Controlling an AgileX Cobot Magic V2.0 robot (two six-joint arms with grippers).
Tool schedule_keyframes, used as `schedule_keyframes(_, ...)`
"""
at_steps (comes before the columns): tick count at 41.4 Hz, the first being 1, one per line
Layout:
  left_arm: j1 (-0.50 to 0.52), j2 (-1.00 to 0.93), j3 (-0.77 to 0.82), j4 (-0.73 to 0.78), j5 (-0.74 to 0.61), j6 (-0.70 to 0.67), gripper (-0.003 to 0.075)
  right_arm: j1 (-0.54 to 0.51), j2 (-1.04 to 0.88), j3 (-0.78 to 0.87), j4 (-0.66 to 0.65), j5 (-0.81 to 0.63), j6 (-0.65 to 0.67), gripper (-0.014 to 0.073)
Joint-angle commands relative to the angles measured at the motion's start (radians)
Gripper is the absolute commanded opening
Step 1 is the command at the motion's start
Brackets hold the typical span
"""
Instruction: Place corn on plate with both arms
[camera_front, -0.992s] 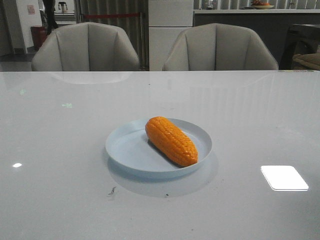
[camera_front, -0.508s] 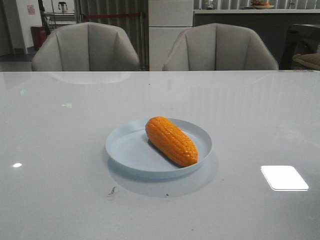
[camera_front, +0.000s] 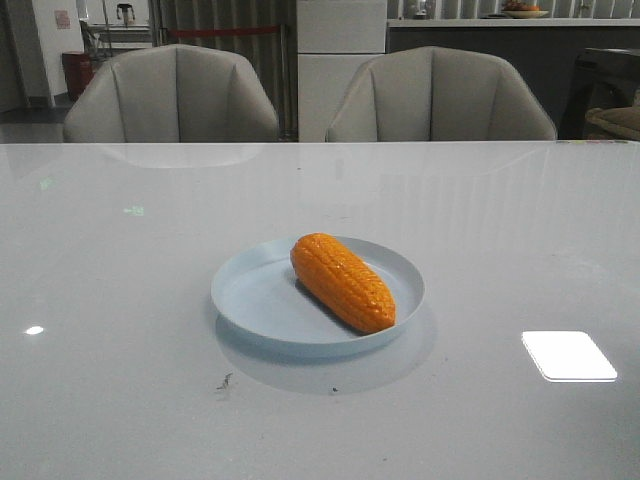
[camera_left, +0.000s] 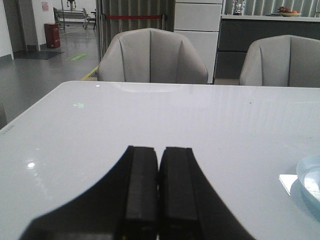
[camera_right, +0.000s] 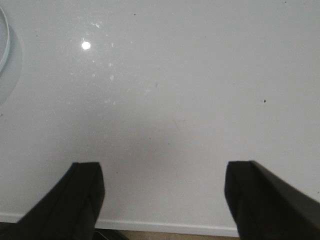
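The orange corn (camera_front: 343, 281) lies at a slant on the pale-blue plate (camera_front: 255, 300) in the middle of the white table, its far tip near the plate's back rim. Neither arm shows in the front view. My left gripper (camera_left: 159, 149) is shut with nothing between its black pads, well above bare table; a sliver of the plate (camera_left: 309, 177) shows at that view's edge. My right gripper (camera_right: 162, 172) is open over bare table close to the table's edge, and only a bit of the plate's rim (camera_right: 5, 42) shows there.
Two grey chairs (camera_front: 172, 95) (camera_front: 440, 95) stand behind the table's far edge. A bright light patch (camera_front: 568, 355) reflects off the glossy table (camera_front: 120, 300) at the front right. The table's near edge (camera_right: 165, 227) runs under my right gripper.
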Motion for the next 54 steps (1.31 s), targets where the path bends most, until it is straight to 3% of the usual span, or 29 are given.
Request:
schedule_keyframes(1, -0.008, -0.017, 0.035, -0.001, -0.076, -0.012, 0.0096, -0.008, -0.011, -0.025, -0.001, -0.059, -0.008, 0.0601)
schedule_keyframes(21, -0.008, -0.017, 0.035, -0.001, -0.076, -0.012, 0.0096, 0.020, -0.384, 0.059, -0.003, -0.085, -0.008, 0.0589)
schedule_keyframes(26, -0.008, -0.017, 0.035, -0.001, -0.076, -0.012, 0.0096, 0.053, -0.538, 0.121, -0.003, -0.120, -0.008, 0.0484)
schedule_keyframes(34, -0.008, -0.017, 0.035, -0.001, -0.076, -0.012, 0.0096, 0.055, -0.755, 0.187, -0.002, -0.202, -0.008, 0.0204)
schedule_keyframes(40, -0.008, -0.017, 0.035, -0.001, -0.076, -0.012, 0.0096, 0.055, -0.872, 0.249, 0.023, -0.296, -0.008, 0.0044)
schedule_keyframes(54, -0.008, -0.017, 0.035, -0.001, -0.078, -0.012, 0.0096, 0.094, -0.861, 0.496, 0.091, -0.654, -0.008, 0.0056)
